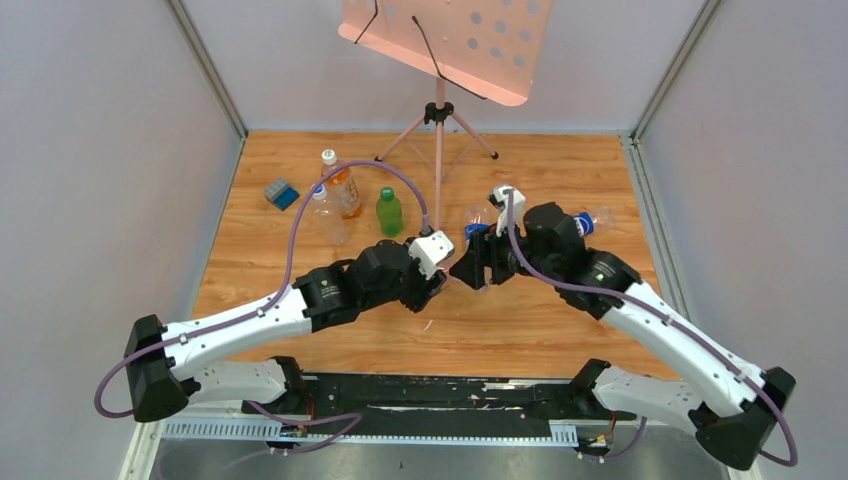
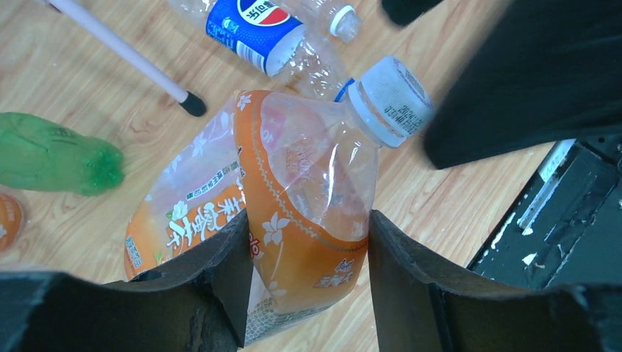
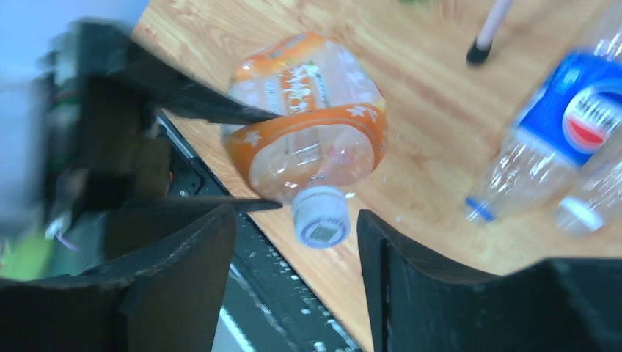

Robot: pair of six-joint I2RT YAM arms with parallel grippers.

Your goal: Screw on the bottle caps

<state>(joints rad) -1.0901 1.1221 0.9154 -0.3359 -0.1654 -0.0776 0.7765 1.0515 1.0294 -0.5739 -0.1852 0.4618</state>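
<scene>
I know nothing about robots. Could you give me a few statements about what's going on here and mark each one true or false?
1. The left hand grips an orange-labelled bottle. True.
2. That bottle wears a blue cap. False: its cap is white.
3. The right hand is clamped tight on the cap. False: its fingers stand on either side of the cap with gaps, so it is open.
4. A blue-labelled bottle lies on the wooden table. True.
5. The music stand at the back is green. False: it is pink.
</scene>
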